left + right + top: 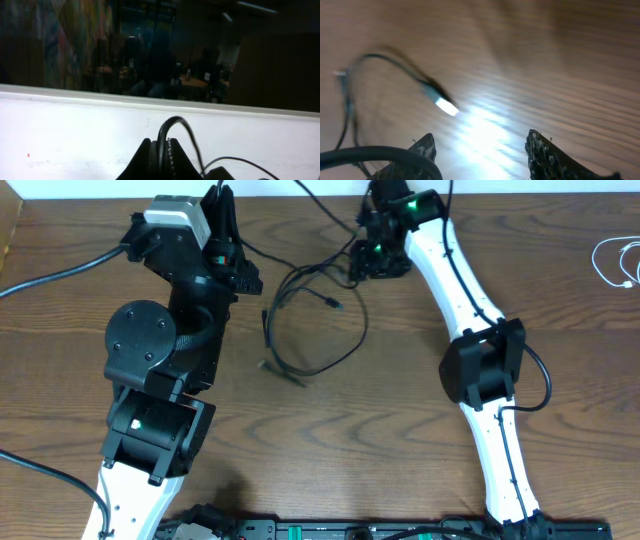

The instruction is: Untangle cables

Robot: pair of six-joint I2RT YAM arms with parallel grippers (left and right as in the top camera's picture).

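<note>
The long thin black cable (362, 330) lies in a loose loop on the wooden table (400, 430) between the two arms, one plug end (333, 302) lying inside the loop. My left gripper (240, 272) is at the loop's upper left. In the left wrist view it (161, 147) is shut on nothing; the arm's own black wire arches up by the jaws. My right gripper (362, 262) hovers at the loop's top right. Its fingers (480, 137) stand apart with nothing between them, and a plug end (442, 102) lies just ahead. The white cable (618, 262) is coiled at the far right edge.
Thick black arm wires (50, 275) trail off the left side and up past the back edge. One such wire (380, 152) crosses my right gripper's left finger. A rail (380, 530) runs along the table's front edge.
</note>
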